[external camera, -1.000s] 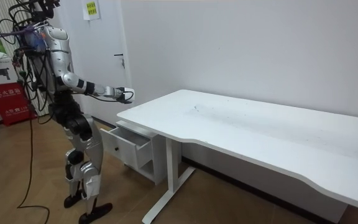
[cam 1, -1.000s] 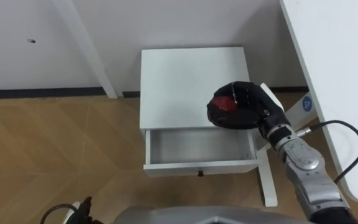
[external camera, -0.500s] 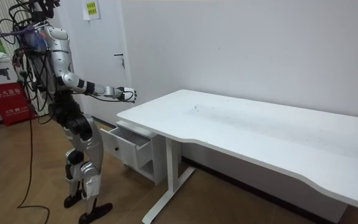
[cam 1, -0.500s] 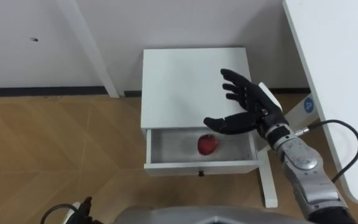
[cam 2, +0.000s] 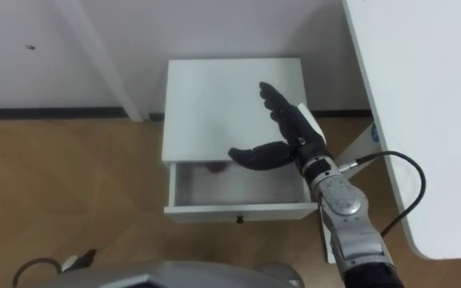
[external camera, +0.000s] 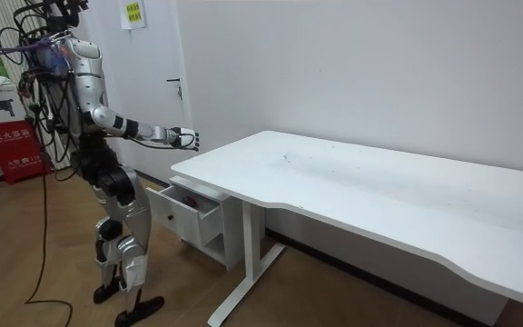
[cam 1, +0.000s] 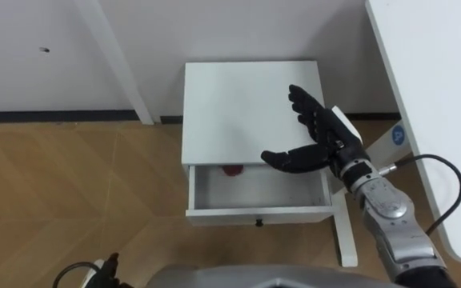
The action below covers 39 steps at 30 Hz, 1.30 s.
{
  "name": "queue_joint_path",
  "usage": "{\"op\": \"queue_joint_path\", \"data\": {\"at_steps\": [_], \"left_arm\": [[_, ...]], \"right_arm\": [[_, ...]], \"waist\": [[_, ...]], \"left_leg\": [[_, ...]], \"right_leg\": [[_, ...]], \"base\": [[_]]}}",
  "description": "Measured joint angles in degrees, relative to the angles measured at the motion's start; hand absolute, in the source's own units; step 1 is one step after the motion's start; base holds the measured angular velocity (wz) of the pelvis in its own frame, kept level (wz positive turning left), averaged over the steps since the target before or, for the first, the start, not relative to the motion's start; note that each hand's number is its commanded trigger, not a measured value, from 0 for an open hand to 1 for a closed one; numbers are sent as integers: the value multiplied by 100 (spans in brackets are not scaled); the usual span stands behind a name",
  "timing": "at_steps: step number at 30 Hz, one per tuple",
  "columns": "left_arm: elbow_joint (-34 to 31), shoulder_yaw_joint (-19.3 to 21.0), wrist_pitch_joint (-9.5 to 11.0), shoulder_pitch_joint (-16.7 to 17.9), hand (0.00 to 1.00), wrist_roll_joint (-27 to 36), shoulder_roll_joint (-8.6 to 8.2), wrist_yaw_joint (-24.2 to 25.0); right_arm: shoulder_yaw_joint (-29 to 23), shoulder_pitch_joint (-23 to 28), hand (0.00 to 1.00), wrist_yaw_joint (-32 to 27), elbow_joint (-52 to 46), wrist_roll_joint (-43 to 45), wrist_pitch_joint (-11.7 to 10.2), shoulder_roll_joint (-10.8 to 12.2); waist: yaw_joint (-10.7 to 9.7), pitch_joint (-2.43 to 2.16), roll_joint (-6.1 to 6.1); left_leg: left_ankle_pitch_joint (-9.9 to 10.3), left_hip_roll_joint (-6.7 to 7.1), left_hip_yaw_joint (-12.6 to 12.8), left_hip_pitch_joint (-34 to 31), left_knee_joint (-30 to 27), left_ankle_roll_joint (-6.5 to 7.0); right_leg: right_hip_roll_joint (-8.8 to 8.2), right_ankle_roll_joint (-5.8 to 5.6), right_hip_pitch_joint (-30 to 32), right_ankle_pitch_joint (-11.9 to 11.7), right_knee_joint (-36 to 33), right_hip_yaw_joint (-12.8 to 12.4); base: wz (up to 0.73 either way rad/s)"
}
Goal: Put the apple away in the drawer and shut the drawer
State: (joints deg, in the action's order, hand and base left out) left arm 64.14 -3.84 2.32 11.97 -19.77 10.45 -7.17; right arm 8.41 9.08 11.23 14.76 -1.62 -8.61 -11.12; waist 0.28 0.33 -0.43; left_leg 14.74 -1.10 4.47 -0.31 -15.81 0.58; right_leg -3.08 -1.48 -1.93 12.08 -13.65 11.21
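The white desk (cam 1: 434,88) fills the right side, and the robot stands at its left end, facing a low white cabinet (cam 1: 246,100) against the far wall. The cabinet's drawer (cam 1: 258,213) stands pulled out toward the robot, its long axis running left to right, with a small dark knob (cam 1: 258,223) at the middle of the front panel.

The right hand (cam 1: 322,142) hangs above the drawer's far right part, over the edge of the cabinet top. Its fingers are spread and straight, the thumb points left, and it grasps nothing.

The apple (cam 1: 232,170) lies inside the drawer at its far edge, left of centre, half tucked under the cabinet top and well to the left of the thumb.

By that the putting looks done and the closing is what remains. That move turns on the front panel, which lies nearer the robot and lower than the fingers, so the hand would have to come back and down before it can push the panel away toward the wall. A push near the knob should keep the drawer running straight
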Motion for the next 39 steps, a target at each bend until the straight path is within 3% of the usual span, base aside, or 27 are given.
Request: {"op": "queue_joint_path", "data": {"at_steps": [17,20,22,23,25,26,27,28,29,30,31,32,34,37,39], "left_arm": [[4,6,13,-3,0,53,-1,-7],[42,10,35,-141,0,130,-36,28],[267,22,68,-340,0,176,-42,102],[287,44,76,-376,0,176,-38,125],[528,46,123,-539,0,252,-12,149],[580,44,133,-540,0,307,-12,151],[602,34,142,-558,0,344,-16,168],[628,53,144,-520,0,350,-13,182],[659,62,143,-527,0,362,-3,186],[681,58,134,-526,0,450,61,189],[673,31,123,-522,0,529,116,184],[672,17,122,-534,0,599,146,185],[675,16,5,-608,0,810,210,192],[667,23,-207,-703,0,916,211,235],[669,16,-313,-697,0,916,206,249]], "right_arm": [[-4,2,0,49,0,-13,0,23],[-94,1,0,11,9,-16,4,5],[-145,-44,0,-3,29,-7,16,11],[-163,-57,0,-13,29,-11,22,18],[-207,-95,0,-31,75,-15,60,-3],[-231,-103,0,-28,104,-18,60,-7],[-307,-110,0,-33,144,-6,69,-6],[-379,-128,0,-18,144,-24,73,-23],[-425,-144,0,9,142,-47,73,-25],[-489,-185,0,53,143,-63,67,-11],[-536,-240,0,99,143,-63,66,-24],[-552,-292,0,128,143,-71,65,-27],[-616,-380,0,155,184,-134,49,-82],[-739,-389,0,126,426,-218,57,-169],[-738,-385,0,28,490,-325,58,-229]], "waist": [[-31,4,24],[-106,40,99],[-140,59,161],[-153,64,170],[-175,78,112],[-178,76,110],[-206,70,160],[-210,41,265],[-210,49,320],[-246,88,392],[-234,71,450],[-244,78,453],[-293,109,602],[-313,109,627],[-316,107,627]], "left_leg": [[7,10,20,-61,-101,10],[62,11,155,-214,-344,97],[131,13,494,-348,-549,215],[154,27,518,-403,-606,255],[274,194,514,-513,-872,448],[331,247,515,-515,-947,503],[456,302,475,-542,-1134,605],[548,298,414,-604,-1335,712],[575,284,406,-619,-1439,752],[652,290,342,-623,-1633,859],[681,274,303,-700,-1779,904],[690,260,280,-738,-1842,926],[688,153,182,-917,-2010,1003],[660,152,133,-1049,-2093,1127],[704,152,134,-1158,-2242,1202]], "right_leg": [[-44,-1,-7,0,-20,80],[-142,-61,98,46,-357,237],[-340,-118,467,133,-1149,259],[-434,-133,617,142,-1433,262],[-841,-168,1252,79,-2855,221],[-917,-166,1379,-9,-3178,136],[-1022,-159,1658,-349,-3772,-4],[-1102,-138,2024,-930,-4371,-114],[-1096,-121,2230,-1322,-4695,-237],[-1084,-2,2691,-1821,-5647,-371],[-1048,34,3138,-1629,-6837,-409],[-978,24,3371,-1468,-7478,-424],[-663,-7,4063,-864,-9004,-336],[-457,-46,4762,-479,-9626,-314],[-387,-71,5094,-351,-9796,-321]], "base": [[2],[32],[32],[28],[36],[34],[28],[23],[21],[16],[17],[16],[17],[12],[0]]}}
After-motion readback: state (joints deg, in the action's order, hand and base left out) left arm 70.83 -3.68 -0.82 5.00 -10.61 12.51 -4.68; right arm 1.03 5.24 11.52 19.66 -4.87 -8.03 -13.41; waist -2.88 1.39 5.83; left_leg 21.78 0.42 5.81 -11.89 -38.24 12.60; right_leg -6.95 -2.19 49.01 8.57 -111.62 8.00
